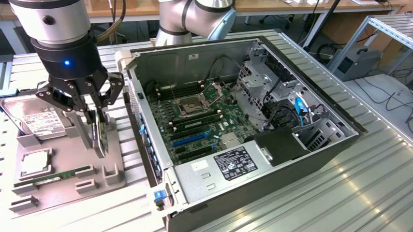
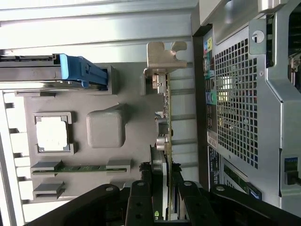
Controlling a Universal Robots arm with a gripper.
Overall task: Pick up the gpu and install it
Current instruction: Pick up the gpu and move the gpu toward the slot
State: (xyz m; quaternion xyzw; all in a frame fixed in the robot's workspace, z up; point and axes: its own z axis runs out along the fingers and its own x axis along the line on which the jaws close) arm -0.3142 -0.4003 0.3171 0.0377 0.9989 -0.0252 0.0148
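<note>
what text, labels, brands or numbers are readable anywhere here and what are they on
Nothing is clear enough to quote.
White label on the hard drive: too blurred to read.
Black label on the silver box inside the computer case: too small to read.
Small sticker on the case's inner wall: unreadable.
Dark label on the case's outer panel: blurred.

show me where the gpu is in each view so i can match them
Exterior view: gpu on edge above the grey tray, gripped by the hand, to the exterior view's left of the computer case.
Wrist view: gpu edge-on, at the tray's side nearest the case.
Shared landmark: the green ram stick.
</note>
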